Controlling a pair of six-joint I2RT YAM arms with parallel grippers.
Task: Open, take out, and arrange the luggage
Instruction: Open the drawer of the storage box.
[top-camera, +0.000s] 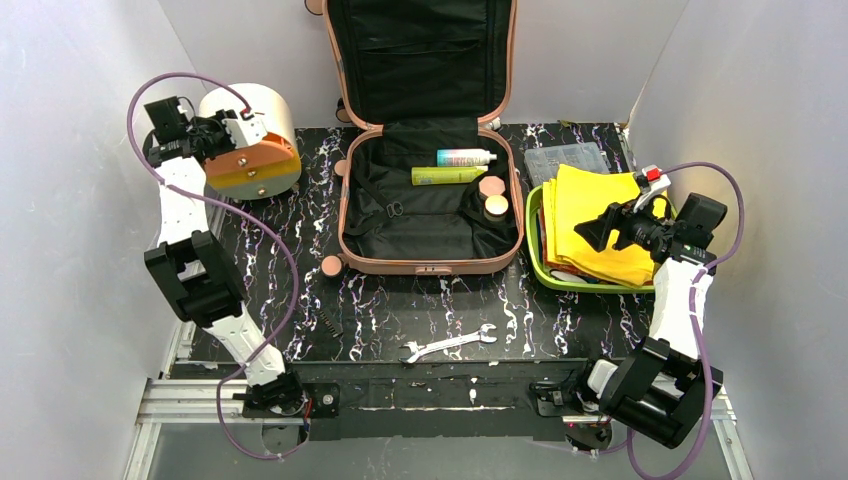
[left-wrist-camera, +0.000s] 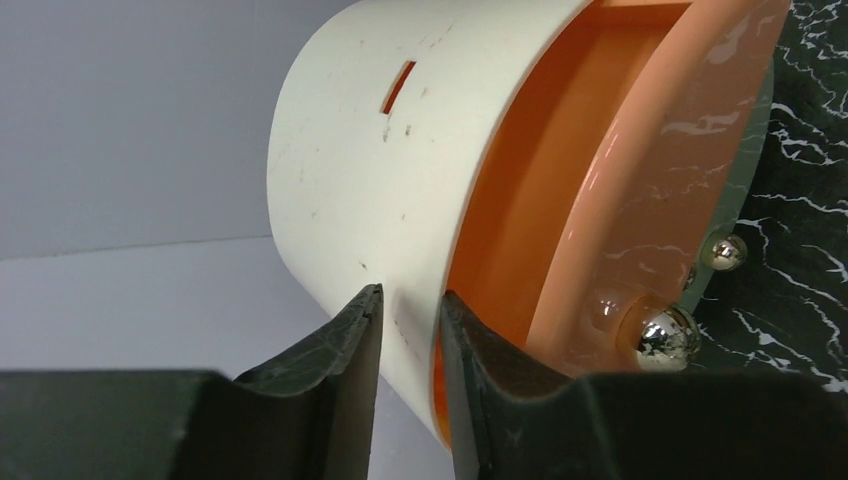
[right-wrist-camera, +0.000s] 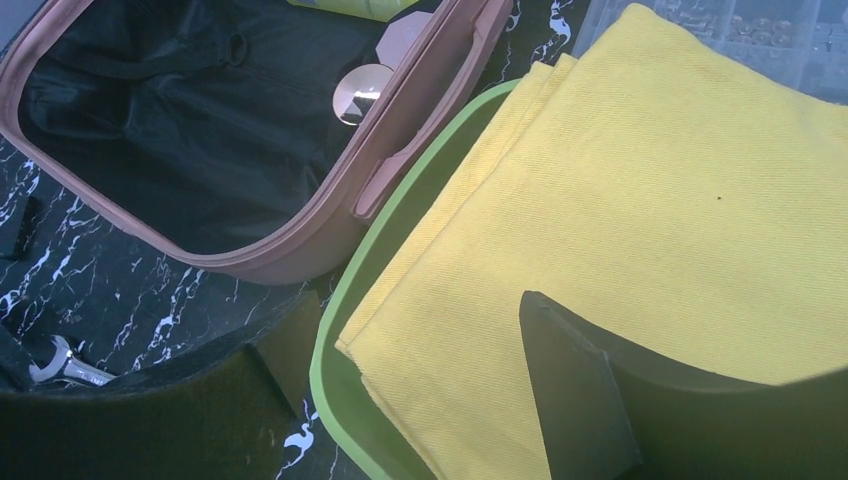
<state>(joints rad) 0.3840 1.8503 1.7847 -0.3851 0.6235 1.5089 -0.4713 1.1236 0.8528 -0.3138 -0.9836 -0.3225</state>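
Across the black, white-veined marble-pattern worktop (top-camera: 400, 310), items are recorded in descending size.

1. Luggage (top-camera: 430, 225): salmon-pink hard shell with rounded corners, lying open at centre rear. The base lies flat on the worktop; the lid (top-camera: 420, 50) stands upright against the back wall. Both halves are lined in black fabric. A small round wheel (top-camera: 331, 266) shows at the near left corner.
2. Round box (top-camera: 262, 110): drum-shaped, on its side at rear left. It has a smooth matt cream shell with scuff marks, a glossy orange inner part and chrome ball knobs (left-wrist-camera: 665, 335).
3. Tray (top-camera: 533, 235): lime-green plastic with a rounded rim, just right of the luggage. It carries folded yellow cloths (top-camera: 590, 215) of a fine twill weave.
4. Clear compartment case (top-camera: 565, 160): rectangular, behind the tray.
5. Inside the luggage base, toward the hinge: a pale spray can (top-camera: 465, 157) and a lime-green bottle (top-camera: 447, 176), both cylindrical and lying flat. Two round pinkish pots (top-camera: 491, 186) sit at the right wall.
6. Open-ended metal spanner (top-camera: 448, 344): near the front edge.
7. Small dark threaded piece (top-camera: 330, 322): left of the spanner; its type cannot be told.

Left gripper (left-wrist-camera: 410, 325): jaws drawn in to a narrow gap, closing on the cream wall edge of the round box.

Right gripper (right-wrist-camera: 410, 330): jaws spread wide above the yellow cloths, holding nothing.
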